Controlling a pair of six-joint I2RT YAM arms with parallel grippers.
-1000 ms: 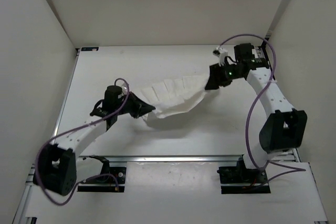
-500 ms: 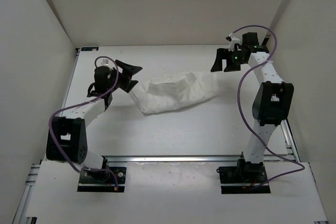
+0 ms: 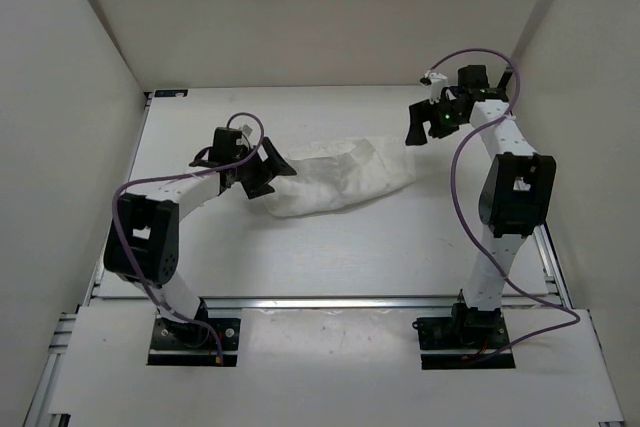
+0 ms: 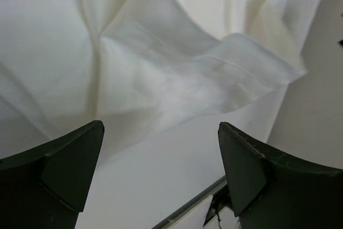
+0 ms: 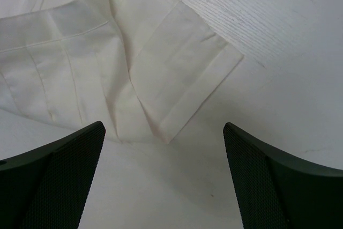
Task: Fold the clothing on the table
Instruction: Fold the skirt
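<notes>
The clothing [image 3: 340, 179] lies mid-bench [image 3: 400, 242], its long axis running from 8 to 2 o'clock. The left claw [image 3: 274, 175], released and empty, hangs over the 8 o'clock end. The right claw [image 3: 424, 131], also released, hangs just beyond the 2 o'clock end, so the left is nearer.

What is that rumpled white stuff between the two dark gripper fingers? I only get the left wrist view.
Observer: It's one end of the clothing. From above it is a white garment lying in a crumpled heap in the middle of the table.
Operator: Is the other arm holding it somewhere?
Observer: No. The right gripper is open and holds nothing. It sits just past the garment's right end, and its camera looks down on a short sleeve lying flat.
</notes>
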